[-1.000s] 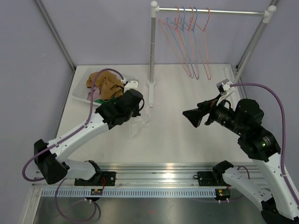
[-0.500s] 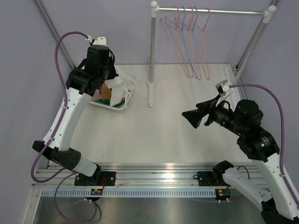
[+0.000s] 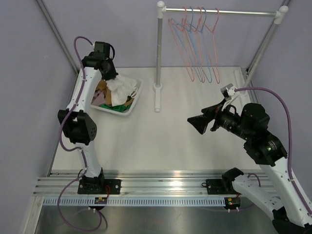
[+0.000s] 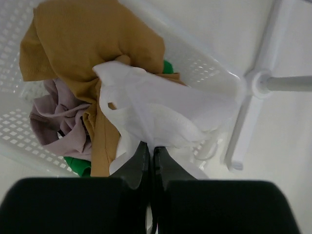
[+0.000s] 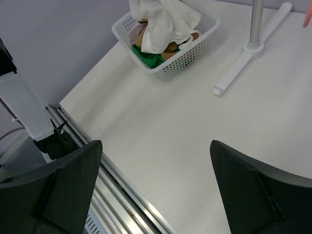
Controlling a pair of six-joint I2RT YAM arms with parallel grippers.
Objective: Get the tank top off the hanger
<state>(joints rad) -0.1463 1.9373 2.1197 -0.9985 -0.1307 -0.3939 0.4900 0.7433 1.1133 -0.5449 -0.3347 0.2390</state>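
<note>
Tank top (image 3: 121,87), clamped in the closed left hand (image 4: 150,148), has travelled from the middle of the worktop (image 3: 165,141) to the far-left basket (image 3: 135,99), clear of the hangers (image 3: 200,75), so likely only letting go remains; right hand (image 3: 197,123) gapes empty.

A white table (image 3: 185,146) fills most of the view, evenly lit, with only soft shadows. Pale lavender-grey walls (image 3: 122,39) close it in behind and on both sides. A slanted metal strut (image 3: 56,34) rises from the table's far left corner. A white clothes rack (image 3: 159,48) stands at the far edge. Aluminium rails (image 3: 165,178) run along the near edge, with a grey metal panel (image 3: 170,219) below them
</note>
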